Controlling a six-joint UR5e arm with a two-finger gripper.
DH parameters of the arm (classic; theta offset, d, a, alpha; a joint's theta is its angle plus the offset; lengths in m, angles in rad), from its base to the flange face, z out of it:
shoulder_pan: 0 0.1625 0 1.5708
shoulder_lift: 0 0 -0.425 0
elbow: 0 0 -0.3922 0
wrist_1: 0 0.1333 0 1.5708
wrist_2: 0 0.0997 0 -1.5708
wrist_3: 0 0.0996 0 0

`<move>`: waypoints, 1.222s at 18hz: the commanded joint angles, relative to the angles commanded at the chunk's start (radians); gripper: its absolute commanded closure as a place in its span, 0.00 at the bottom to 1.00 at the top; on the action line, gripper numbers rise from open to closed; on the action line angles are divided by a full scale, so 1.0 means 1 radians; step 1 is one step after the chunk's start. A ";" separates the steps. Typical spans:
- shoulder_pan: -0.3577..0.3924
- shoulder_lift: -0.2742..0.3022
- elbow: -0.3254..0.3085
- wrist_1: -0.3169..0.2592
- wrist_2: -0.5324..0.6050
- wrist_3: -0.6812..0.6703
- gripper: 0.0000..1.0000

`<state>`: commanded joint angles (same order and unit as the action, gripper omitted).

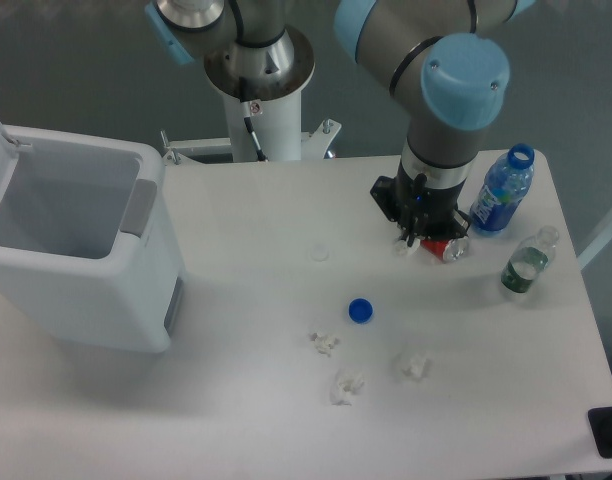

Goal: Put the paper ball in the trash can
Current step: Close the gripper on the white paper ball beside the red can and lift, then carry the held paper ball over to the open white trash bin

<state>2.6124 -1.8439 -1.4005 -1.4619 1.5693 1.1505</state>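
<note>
The trash can (81,300) is a boxy white bin with a grey side panel at the left of the table, with its lid up and its inside showing. Three small crumpled white paper balls lie at the front middle: one (325,343), one (346,387) and one (414,366). My gripper (416,238) points down at the back right, high over the table and far from those wads. A tiny white bit shows at its tips; I cannot tell whether it is a paper ball or is held, nor which paper ball is the task's own. The wrist hides the jaws.
A round blue bottle cap (360,311) lies mid-table and a clear cap (319,252) behind it. A red can (447,249) shows right beside the gripper. A blue-labelled bottle (502,190) and a clear bottle (527,262) stand at the right. The robot base (258,70) is at the back.
</note>
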 joint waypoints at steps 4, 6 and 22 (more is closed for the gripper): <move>-0.020 0.066 -0.006 -0.044 -0.024 -0.026 1.00; -0.034 0.107 -0.011 -0.061 -0.032 -0.063 1.00; -0.308 0.350 -0.069 -0.071 -0.247 -0.379 1.00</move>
<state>2.3042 -1.4940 -1.4696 -1.5327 1.3224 0.7719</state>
